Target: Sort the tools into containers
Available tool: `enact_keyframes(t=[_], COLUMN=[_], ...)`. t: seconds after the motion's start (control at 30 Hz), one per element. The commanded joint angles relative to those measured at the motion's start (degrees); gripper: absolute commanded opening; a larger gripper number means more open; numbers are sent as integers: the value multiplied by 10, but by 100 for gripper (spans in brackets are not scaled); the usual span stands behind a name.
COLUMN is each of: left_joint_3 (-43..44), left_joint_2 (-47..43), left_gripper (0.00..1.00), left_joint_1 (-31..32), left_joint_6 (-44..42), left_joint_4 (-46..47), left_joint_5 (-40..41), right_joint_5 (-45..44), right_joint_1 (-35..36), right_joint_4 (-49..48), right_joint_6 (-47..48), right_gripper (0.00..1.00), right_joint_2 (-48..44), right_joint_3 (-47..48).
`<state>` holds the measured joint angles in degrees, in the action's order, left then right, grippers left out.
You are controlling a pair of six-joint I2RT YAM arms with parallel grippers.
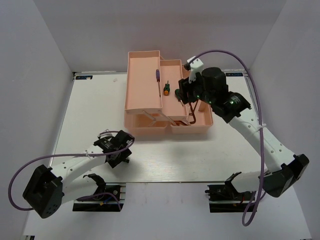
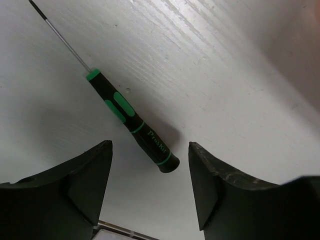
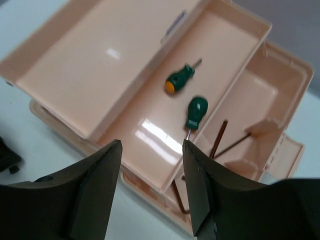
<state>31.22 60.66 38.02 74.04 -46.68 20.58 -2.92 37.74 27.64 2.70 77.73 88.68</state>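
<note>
White table [image 1: 200, 160] and plain white walls make up the backdrop. On the left side, the left gripper [image 2: 150, 185] hangs low over the table with its jaws wide apart and nothing between them. Just ahead of it lies the black-and-green screwdriver [image 2: 132, 122], flat on the table and slanted to the jaws, with only its handle end near the gap. If the jaws close from this position, they may catch only the tip of the round handle, so the tool could roll away or tip when it is lifted.

In the middle stands the toolbox [image 1: 143, 56], open, with a purple screwdriver [image 1: 158, 80] in its tray. On the right, the right gripper [image 3: 150, 190] hovers above the box, also wide apart and empty. Below it lie the stubby green screwdriver [image 3: 179, 79], a second green one [image 3: 196, 110] close to the tray's edge, and the hex keys [image 3: 218, 137] lower down. A careless descent could hit the tray wall or push that second tool into the wrong compartment.
</note>
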Motion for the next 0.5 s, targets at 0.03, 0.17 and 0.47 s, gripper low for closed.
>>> enact_keyframes(t=[0.03, 0.17, 0.47], left_joint_3=[18, 12, 5], left_joint_2=[31, 50, 53], left_gripper=[70, 65, 20], left_joint_1=[-2, -2, -2], left_joint_6=[52, 52, 52], left_joint_4=[-6, 3, -1], left_joint_5=[12, 12, -5], right_joint_5=[19, 45, 70], right_joint_1=[-27, -46, -89], right_joint_4=[-36, -39, -24], right_joint_6=[-23, -46, -67], right_gripper=[58, 58, 66], right_joint_2=[-33, -66, -130], right_joint_3=[-79, -126, -174])
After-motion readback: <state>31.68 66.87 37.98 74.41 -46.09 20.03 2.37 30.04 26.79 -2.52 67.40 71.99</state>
